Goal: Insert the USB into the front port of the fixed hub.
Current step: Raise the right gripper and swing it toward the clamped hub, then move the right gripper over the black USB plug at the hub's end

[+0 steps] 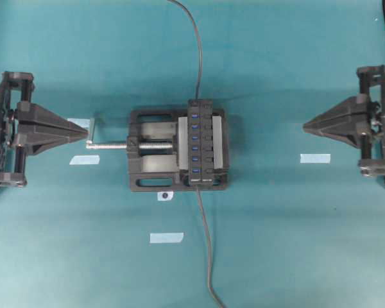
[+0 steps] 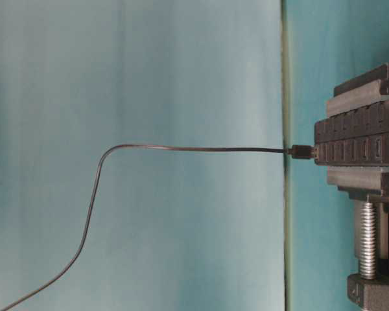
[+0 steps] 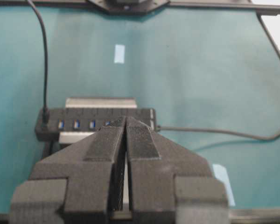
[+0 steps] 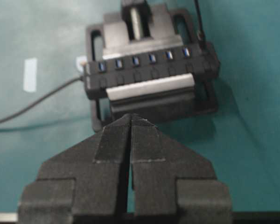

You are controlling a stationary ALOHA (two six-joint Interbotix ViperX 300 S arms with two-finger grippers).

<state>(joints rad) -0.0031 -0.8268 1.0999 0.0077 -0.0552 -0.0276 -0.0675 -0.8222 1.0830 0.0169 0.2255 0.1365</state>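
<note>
The fixed hub (image 1: 202,144) is a long black strip with a row of blue ports, clamped in a vise at the table's middle. The USB (image 1: 197,102), a small black plug on a thin dark cable, stands in the port at the hub's end, at the top of the overhead view. It also shows in the table-level view (image 2: 302,152), left wrist view (image 3: 45,114) and right wrist view (image 4: 201,35). My left gripper (image 1: 86,133) is shut and empty, far left of the hub. My right gripper (image 1: 305,126) is shut and empty, far right of it.
The black vise (image 1: 151,173) has a silver screw handle (image 1: 93,131) reaching left, close to my left gripper's tip. The hub's own lead (image 1: 205,244) runs from its other end to the front edge. Pale tape marks (image 1: 315,158) lie on the teal table (image 1: 295,244).
</note>
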